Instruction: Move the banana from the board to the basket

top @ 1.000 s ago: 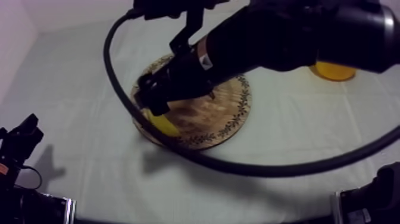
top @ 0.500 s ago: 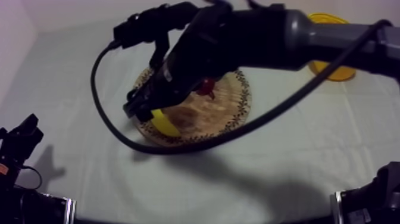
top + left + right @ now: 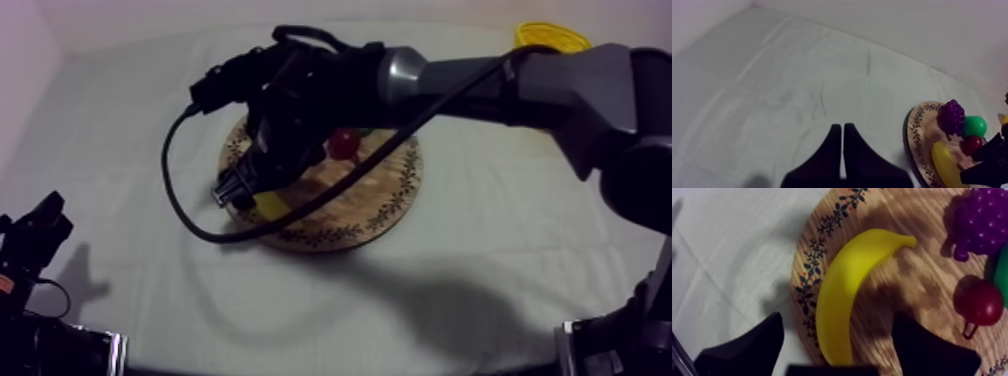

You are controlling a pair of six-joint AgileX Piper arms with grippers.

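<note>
Purple grapes [image 3: 984, 218] beside a green pear [image 3: 974, 126]; small red fruit [image 3: 978, 302] near both; grey-white cloth [image 3: 797, 90]

My right gripper [image 3: 236, 190] hangs low over the left rim of the round wooden board [image 3: 385, 195], right at the banana [image 3: 268, 206]. A small red fruit [image 3: 345, 145] lies on the board. The yellow basket [image 3: 548, 36] stands at the table's far right, and my left gripper [image 3: 38, 228] sits low at the left.
</note>
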